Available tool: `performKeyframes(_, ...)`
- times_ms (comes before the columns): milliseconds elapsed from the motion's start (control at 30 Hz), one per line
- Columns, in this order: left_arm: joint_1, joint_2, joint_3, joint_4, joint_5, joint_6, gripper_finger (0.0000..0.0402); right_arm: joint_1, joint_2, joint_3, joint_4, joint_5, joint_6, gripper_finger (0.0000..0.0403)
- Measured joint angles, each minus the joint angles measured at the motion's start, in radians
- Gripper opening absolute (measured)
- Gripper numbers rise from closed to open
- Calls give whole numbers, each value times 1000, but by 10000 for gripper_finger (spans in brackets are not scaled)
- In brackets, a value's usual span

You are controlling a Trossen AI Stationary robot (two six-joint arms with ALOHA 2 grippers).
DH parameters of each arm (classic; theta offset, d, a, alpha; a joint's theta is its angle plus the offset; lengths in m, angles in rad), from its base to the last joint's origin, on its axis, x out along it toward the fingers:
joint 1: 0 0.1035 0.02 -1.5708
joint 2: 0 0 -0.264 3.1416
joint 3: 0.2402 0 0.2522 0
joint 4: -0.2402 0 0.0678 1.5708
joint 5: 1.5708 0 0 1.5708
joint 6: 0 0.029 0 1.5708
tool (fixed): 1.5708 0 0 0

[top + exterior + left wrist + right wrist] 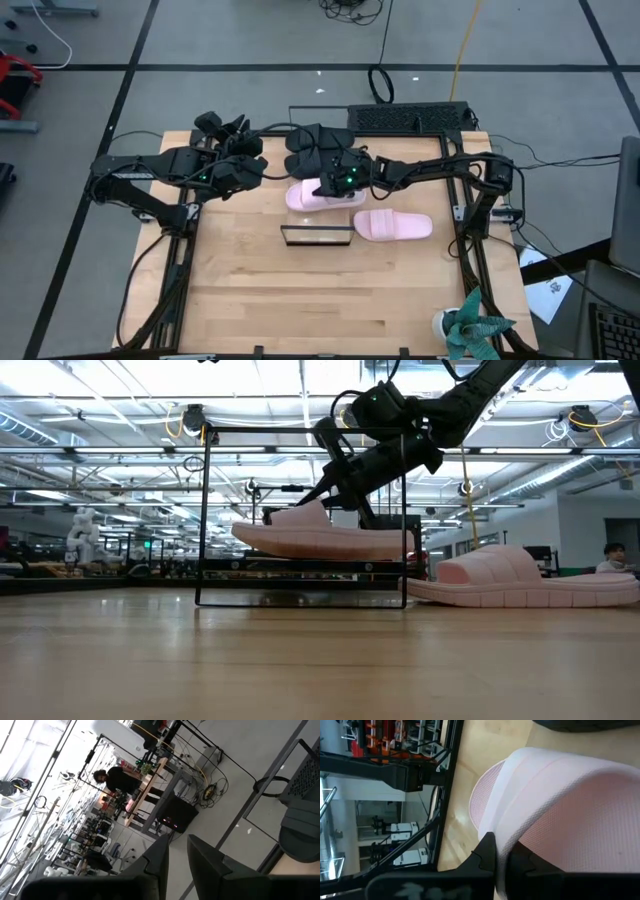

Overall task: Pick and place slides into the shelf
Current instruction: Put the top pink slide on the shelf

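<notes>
My right gripper [328,187] is shut on a pale pink slide [308,195], which hangs just beyond the shelf [318,235] and shows through its black frame [205,510] in the low view. The second pink slide [393,225] lies sole-down on the table to the right of the shelf. Both black slides [318,150] lie side by side near the far edge. My left gripper [238,130] is raised at the far left, open, with nothing between its fingers [155,865]. My right gripper pinches the edge of the pink slide's wide strap [520,827] between its two fingers [487,852]. It comes slanting down from the table's right side [335,485]. The slide [320,538] hangs about level, sole down, clear of the tabletop.
A black mesh tray [410,118] sits at the far edge behind the black slides. A potted plant [470,330] stands at the near right corner. The near half of the wooden tabletop [300,300] is bare. A person [612,555] shows in the room beyond.
</notes>
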Motion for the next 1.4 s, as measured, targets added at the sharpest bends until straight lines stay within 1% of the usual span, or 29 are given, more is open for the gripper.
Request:
performKeyframes(133,1,0,0,0,0,-10,78,2,1,0,21,3,0,0)
performKeyframes(333,2,0,0,0,0,-10,78,4,68,0,90,1,24,0)
performKeyframes(467,3,0,0,0,1,-8,78,0,87,0,128,1,27,0)
performKeyframes(933,6,0,0,0,16,2,78,-54,88,0,124,13,-53,0)
performKeyframes(1133,7,0,0,0,17,4,78,-68,88,0,122,27,-63,0)
performKeyframes(1400,7,0,0,0,17,3,78,-56,88,0,134,26,-54,0)
